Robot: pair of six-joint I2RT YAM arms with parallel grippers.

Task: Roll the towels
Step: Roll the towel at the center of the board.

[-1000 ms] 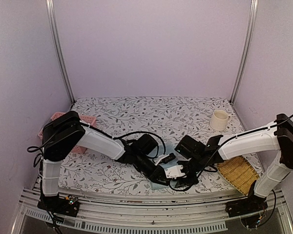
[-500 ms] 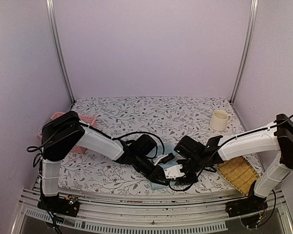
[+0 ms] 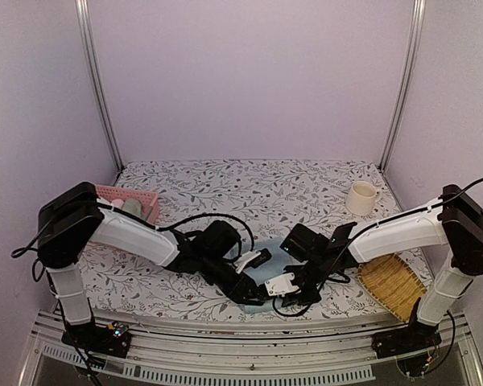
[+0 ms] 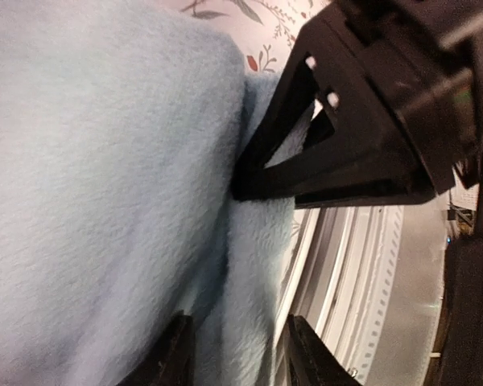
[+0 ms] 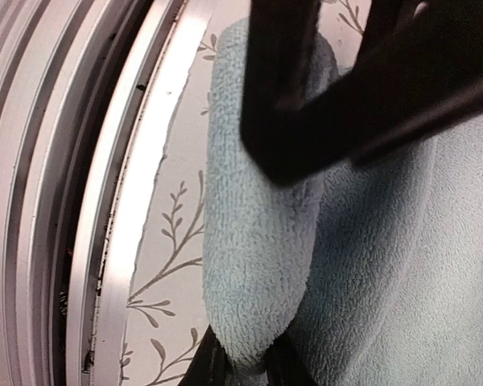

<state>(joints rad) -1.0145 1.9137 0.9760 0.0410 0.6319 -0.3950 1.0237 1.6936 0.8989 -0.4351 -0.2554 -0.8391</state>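
A light blue towel (image 3: 270, 267) lies near the table's front edge, mostly hidden under both grippers in the top view. My left gripper (image 3: 254, 287) is open. In the left wrist view its fingertips (image 4: 175, 354) stand apart, and my left gripper (image 4: 241, 355) straddles a fold of the towel (image 4: 105, 177). My right gripper (image 3: 282, 285) faces it from the right. In the right wrist view my right gripper (image 5: 240, 366) is shut on the end of the towel's rolled edge (image 5: 258, 241).
A pink lattice basket (image 3: 137, 197) with something pale in it stands at the left. A cream mug (image 3: 361, 198) sits at the back right. A yellow woven mat (image 3: 393, 285) lies at the front right. The metal front rail (image 5: 105, 201) runs close beside the towel.
My left gripper has opened and let go of the towel. My right gripper has shut on the rolled edge. Both arms have shifted a little to the left.
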